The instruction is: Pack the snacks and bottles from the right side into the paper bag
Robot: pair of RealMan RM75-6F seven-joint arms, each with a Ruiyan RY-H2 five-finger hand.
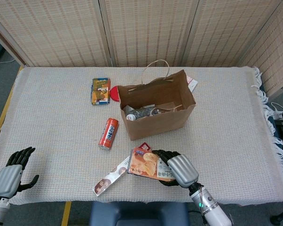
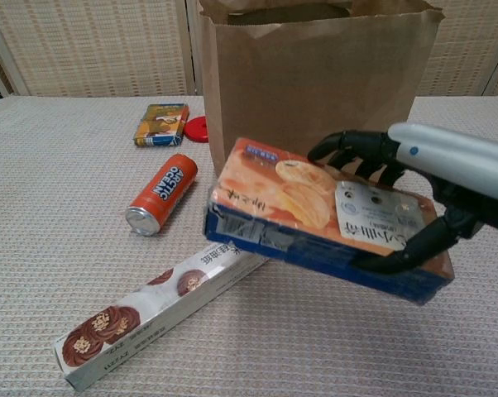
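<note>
The right hand [image 2: 414, 207] grips the orange, flat snack box [image 2: 315, 215] by one end; tilted, it may slip or snag the brown paper bag [image 2: 315, 99] rim. The left hand [image 1: 12, 169] rests open, holding nothing.

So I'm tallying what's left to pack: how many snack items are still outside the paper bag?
3: cracker box held by the right hand, orange can on the table, small box left of the paper bag. Others may hide behind it.
</note>
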